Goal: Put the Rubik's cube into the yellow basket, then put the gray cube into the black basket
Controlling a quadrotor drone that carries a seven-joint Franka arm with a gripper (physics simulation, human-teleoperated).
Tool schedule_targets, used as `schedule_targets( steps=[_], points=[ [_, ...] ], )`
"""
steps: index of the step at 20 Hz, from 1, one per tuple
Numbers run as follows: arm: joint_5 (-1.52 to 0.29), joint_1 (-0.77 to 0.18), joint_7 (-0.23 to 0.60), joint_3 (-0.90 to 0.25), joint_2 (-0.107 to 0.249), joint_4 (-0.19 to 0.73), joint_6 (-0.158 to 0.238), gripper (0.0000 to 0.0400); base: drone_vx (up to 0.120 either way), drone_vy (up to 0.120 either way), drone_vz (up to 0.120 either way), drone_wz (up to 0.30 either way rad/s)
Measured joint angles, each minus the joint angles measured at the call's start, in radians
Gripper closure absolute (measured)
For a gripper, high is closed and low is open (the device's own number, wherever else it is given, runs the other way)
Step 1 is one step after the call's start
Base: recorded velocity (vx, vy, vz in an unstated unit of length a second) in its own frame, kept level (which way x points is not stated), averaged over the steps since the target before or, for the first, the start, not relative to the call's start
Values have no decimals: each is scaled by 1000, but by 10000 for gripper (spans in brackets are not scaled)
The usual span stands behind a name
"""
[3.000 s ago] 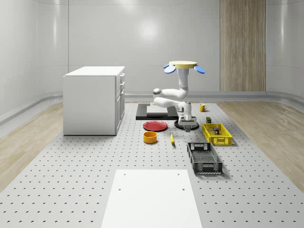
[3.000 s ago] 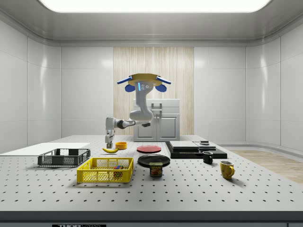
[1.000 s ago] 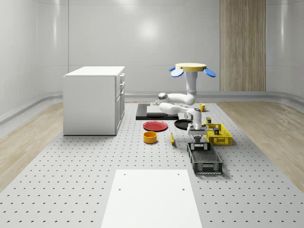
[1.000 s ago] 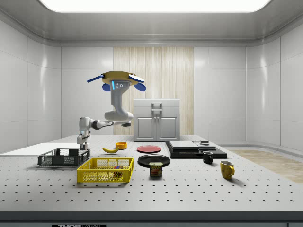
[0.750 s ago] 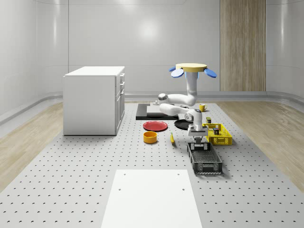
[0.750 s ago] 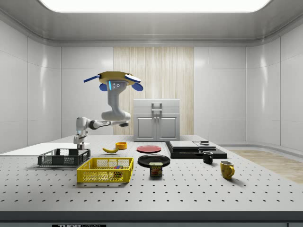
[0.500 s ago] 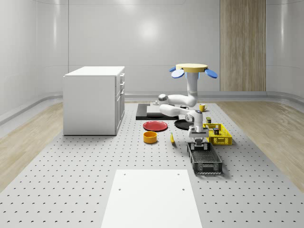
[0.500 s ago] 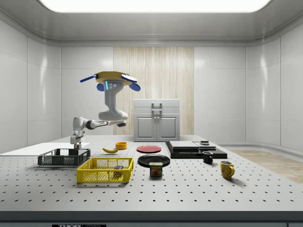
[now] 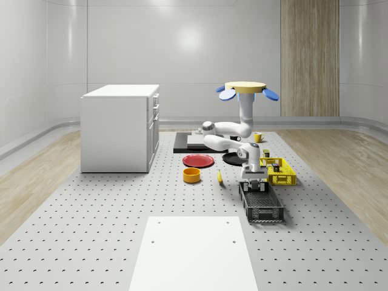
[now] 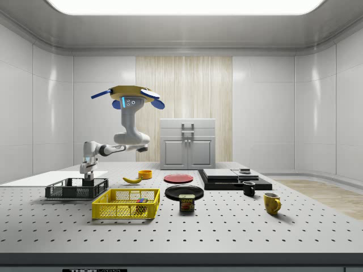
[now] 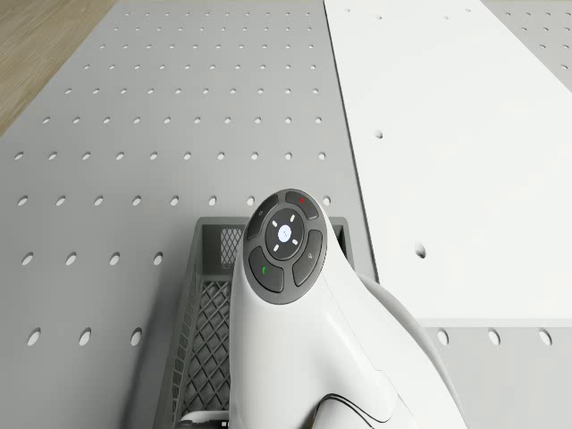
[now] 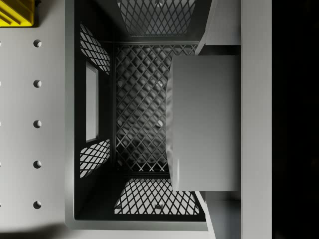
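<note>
- The perforated gray table carries a white panel at its 6 o'clock edge, in a pale-walled room.
- The drone hovers above the table's middle; the black basket has bare tabletop around it.
- The gripper hangs over the basket's end, clenched on the gray cube, seen in the wrist view.
- The Rubik's cube lies inside the yellow basket.
</note>
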State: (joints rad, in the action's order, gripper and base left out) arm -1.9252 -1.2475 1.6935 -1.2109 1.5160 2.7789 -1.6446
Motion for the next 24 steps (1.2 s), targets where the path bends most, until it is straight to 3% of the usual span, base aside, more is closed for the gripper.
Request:
schedule_targets(
  steps=[20, 24],
  points=[
    [-184, -39, -8, 191, -38, -91, -72, 150, 0, 0, 0, 0],
    [-197, -38, -11, 202, -47, -97, -71, 65, 0, 0, 0, 0]
  ],
)
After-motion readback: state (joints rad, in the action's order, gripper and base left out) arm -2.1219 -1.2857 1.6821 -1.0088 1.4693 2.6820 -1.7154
